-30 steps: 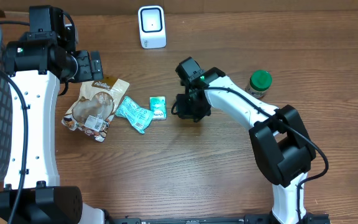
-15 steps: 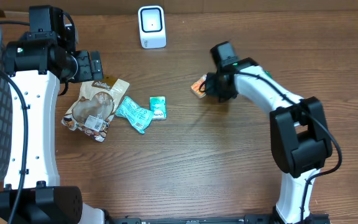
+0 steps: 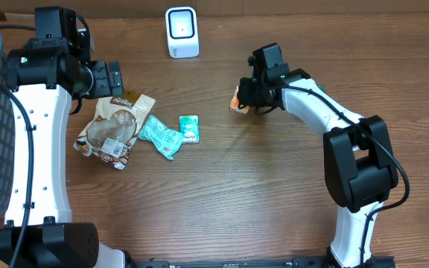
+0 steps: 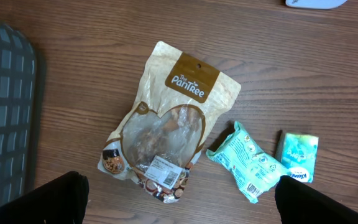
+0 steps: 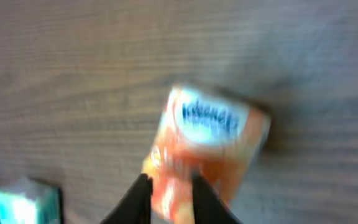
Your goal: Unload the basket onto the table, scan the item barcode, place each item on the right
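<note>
A: Progress, as you read it?

B: Partway, I judge. The right pincer [image 5: 168, 193] has its tips slightly open over the lower edge of the orange packet [image 5: 211, 134]. The wrist view is blurred, but it reads as opening, not a pinch. From overhead the packet sits at the pincer's tip, right of centre over the desk [image 3: 222, 208], well apart from the scanner [image 3: 182, 32] at the far edge.

A: What is left?

B: The pick-up does not look done. Carrying the packet to the scanner and showing it the barcode are not yet done. I cannot make out a barcode on the face in view.

A: And the other arm?

B: The left pincer [image 3: 115, 77] stands wide open, holding nothing, above the snack bag [image 4: 166, 124].

A: Count them, nearest first.

B: One snack bag, one teal packet [image 4: 247, 160] beside it, one small green pack [image 4: 298, 155] just right of that. Then one orange packet, and one green-lidded jar behind the right arm. One basket [image 4: 5, 112] on the left. Farthest, one scanner. Five items, two pincers.
</note>
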Controlling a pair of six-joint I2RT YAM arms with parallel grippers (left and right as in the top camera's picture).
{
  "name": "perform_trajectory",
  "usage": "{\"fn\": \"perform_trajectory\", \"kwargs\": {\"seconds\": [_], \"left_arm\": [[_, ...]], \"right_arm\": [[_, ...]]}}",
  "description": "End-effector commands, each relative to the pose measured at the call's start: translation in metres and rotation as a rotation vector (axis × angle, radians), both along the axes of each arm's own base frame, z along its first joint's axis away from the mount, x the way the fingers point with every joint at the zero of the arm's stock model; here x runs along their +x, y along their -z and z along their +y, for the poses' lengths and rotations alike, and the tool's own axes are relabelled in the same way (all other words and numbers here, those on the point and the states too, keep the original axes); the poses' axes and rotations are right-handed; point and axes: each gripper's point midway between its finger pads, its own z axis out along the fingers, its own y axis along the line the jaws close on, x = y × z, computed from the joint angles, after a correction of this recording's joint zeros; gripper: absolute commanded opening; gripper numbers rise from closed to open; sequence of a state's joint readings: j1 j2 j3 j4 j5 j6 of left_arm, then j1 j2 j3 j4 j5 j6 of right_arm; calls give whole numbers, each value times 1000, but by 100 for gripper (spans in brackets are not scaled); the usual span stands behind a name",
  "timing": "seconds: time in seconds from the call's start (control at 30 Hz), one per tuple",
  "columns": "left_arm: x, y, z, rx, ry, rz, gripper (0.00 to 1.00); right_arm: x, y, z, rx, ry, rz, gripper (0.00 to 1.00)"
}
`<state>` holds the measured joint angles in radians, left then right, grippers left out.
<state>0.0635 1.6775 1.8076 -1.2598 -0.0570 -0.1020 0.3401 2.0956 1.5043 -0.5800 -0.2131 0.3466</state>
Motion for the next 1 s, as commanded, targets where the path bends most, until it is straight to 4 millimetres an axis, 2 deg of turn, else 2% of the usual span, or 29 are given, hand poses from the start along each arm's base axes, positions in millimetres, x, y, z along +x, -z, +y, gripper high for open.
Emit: {"fn": "perform_trajectory", "kwargs": {"seconds": [0.0, 0.1, 0.17, 0.37, 0.47, 0.77, 0.8, 0.97], "left_arm": [[0, -9, 0, -7, -9, -27, 99], [0, -9, 0, -7, -9, -27, 99], [0, -9, 0, -7, -9, -27, 100], [0, -9, 0, -7, -9, -27, 100], [0, -9, 0, -7, -9, -27, 100], [0, -9, -1, -7, -8, -27, 100], [0, -9, -1, -7, -8, -27, 100], [0, -9, -1, -7, -8, -27, 100]], "right_arm": [[8, -30, 11, 59, -36, -26, 28], [14, -48, 19, 82, -50, -50, 37], [21, -53, 20, 65, -43, -90, 41], [52, -43, -16, -143, 89, -207, 41], [58, -35, -20, -189, 69, -228, 41], [56, 4, -16, -196, 43, -170, 42], [53, 11, -12, -180, 29, -151, 44], [38, 16, 4, -94, -28, -84, 47]]}}
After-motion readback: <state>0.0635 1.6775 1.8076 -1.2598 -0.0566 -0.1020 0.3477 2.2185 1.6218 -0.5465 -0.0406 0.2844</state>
